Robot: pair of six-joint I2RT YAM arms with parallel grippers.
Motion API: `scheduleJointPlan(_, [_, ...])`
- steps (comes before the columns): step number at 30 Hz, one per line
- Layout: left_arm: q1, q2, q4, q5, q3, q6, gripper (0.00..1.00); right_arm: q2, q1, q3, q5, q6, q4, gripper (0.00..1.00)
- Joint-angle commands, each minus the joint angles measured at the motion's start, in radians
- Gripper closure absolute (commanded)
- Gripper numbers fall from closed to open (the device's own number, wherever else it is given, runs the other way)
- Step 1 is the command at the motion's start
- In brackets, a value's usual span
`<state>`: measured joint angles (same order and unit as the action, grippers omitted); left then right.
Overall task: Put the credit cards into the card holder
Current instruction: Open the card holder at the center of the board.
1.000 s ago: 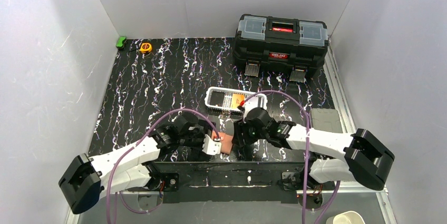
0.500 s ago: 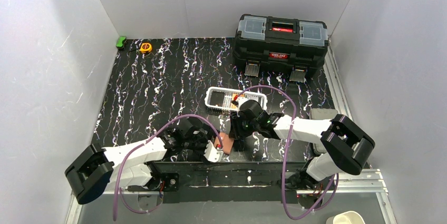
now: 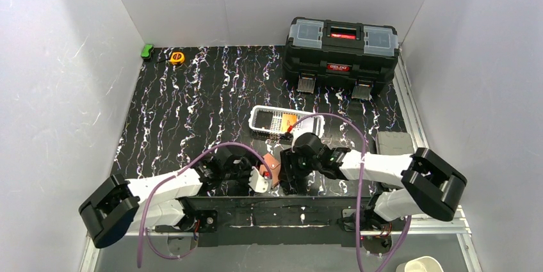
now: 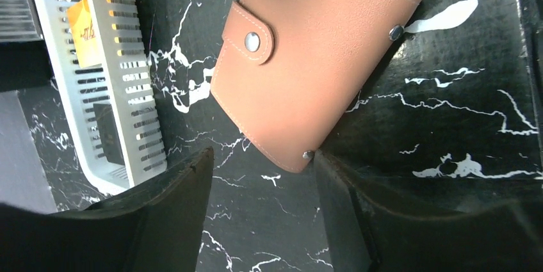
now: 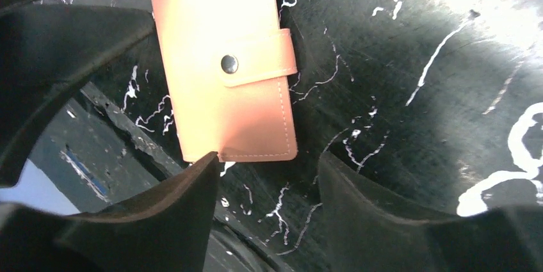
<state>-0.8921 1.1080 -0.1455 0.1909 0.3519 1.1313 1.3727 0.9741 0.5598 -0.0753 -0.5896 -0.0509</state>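
At the near edge of the counter (image 3: 192, 105), the holder (image 4: 307, 61) lies flat and snapped shut between the two arms. The left end effector (image 4: 261, 157) hangs open just beside one corner, gripping nothing. The right end effector (image 5: 269, 157) is likewise open at the opposite edge. Farther back, a basket (image 4: 125, 93) holds an orange card (image 4: 85, 22) and a dark card (image 4: 109, 132). Beyond stands a toolbox (image 3: 341, 45).

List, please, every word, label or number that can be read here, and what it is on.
Red label on the black plastic toolbox: white lettering, too blurred to read.
Orange card in the white slotted basket: dark marks, illegible.
Salmon-pink leather-like wallet: no text.
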Motion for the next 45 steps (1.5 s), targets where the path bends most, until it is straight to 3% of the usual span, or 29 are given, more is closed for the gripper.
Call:
scheduleJointPlan(1, [-0.002, -0.086, 0.113, -0.011, 0.057, -0.114, 0.44, -0.085, 0.005, 0.040, 0.125, 0.022, 0.083, 0.27])
scheduleJointPlan(5, [0.000, -0.194, 0.255, -0.012, 0.111, -0.250, 0.40, -0.064, 0.004, 0.117, 0.185, 0.089, 0.137, 0.15])
scheduleJointPlan(10, [0.029, -0.268, 0.438, -0.028, 0.198, -0.448, 0.24, 0.050, 0.020, 0.233, 0.191, 0.157, 0.185, 0.14])
scheduleJointPlan(17, [0.254, -0.248, 0.676, 0.070, 0.364, -0.672, 0.15, 0.160, 0.086, 0.343, 0.259, 0.189, 0.256, 0.20])
scheduleJointPlan(26, [0.317, -0.168, 0.822, 0.087, 0.455, -0.788, 0.13, 0.302, 0.170, 0.447, 0.404, 0.219, 0.339, 0.33])
scheduleJointPlan(40, [0.331, -0.142, 0.925, 0.092, 0.522, -0.751, 0.12, 0.404, 0.235, 0.516, 0.566, 0.234, 0.390, 0.43])
scheduleJointPlan(45, [0.337, -0.109, 0.927, 0.117, 0.526, -0.750, 0.13, 0.410, 0.245, 0.511, 0.545, 0.240, 0.368, 0.47])
